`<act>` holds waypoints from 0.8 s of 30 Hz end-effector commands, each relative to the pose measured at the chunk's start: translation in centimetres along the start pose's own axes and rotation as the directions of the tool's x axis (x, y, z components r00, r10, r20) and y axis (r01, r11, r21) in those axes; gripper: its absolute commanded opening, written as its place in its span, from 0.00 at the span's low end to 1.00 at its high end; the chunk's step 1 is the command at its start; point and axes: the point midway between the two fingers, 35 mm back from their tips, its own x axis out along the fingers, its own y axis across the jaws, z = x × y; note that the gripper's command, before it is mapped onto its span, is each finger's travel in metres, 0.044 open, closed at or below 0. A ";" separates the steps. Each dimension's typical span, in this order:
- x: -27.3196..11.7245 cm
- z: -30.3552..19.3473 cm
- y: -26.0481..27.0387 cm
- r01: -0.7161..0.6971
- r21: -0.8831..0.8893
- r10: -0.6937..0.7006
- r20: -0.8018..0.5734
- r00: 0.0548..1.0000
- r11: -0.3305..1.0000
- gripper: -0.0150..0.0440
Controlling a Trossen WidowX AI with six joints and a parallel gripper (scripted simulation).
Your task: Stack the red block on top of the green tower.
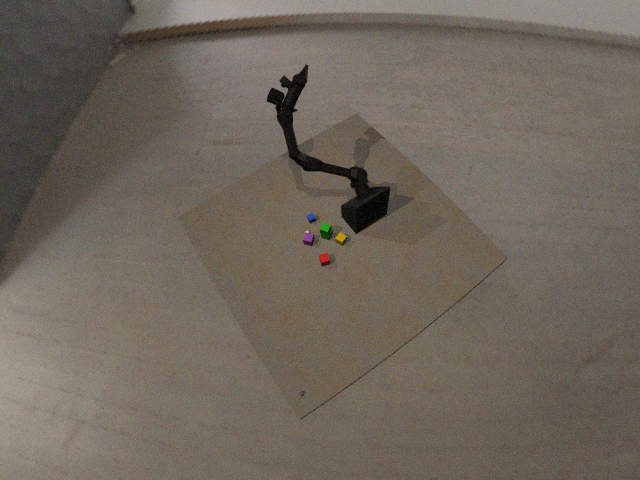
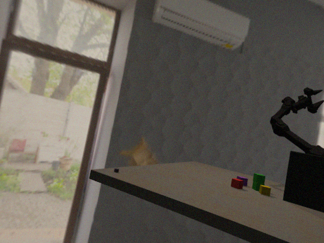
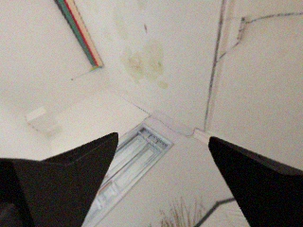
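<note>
The red block (image 1: 324, 259) (image 2: 236, 183) lies on the table, apart from the other blocks. The green tower (image 1: 325, 230) (image 2: 258, 181) stands upright, about twice as tall as a single block, with nothing on top. My gripper (image 1: 306, 68) (image 2: 322, 95) (image 3: 163, 139) is open and empty, raised high above the table and far from the blocks. Its fingers point away from the blocks, and the wrist view shows only walls and ceiling between them.
A yellow block (image 1: 341, 238) (image 2: 265, 190) stands close beside the tower. A purple block (image 1: 308, 239) (image 2: 242, 180) and a blue block (image 1: 311, 218) are on its other sides. A small whitish thing (image 1: 307, 232) shows behind the purple block. A small dark object (image 1: 302, 393) (image 2: 116, 170) lies near a far table corner.
</note>
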 end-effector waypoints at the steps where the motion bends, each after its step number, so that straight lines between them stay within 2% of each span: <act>1: 0.1 -0.1 0.0 0.002 -0.006 -0.002 -0.004 1.000 1.000 0.98; 5: 1.7 -3.0 0.7 0.049 -0.128 -0.061 -0.090 0.994 0.991 1.00; 13: 6.3 -8.9 0.7 0.196 -0.228 -0.248 -0.231 0.941 0.954 1.00; 24: 10.4 -17.2 -4.2 0.406 -0.360 -0.527 -0.361 0.769 0.840 1.00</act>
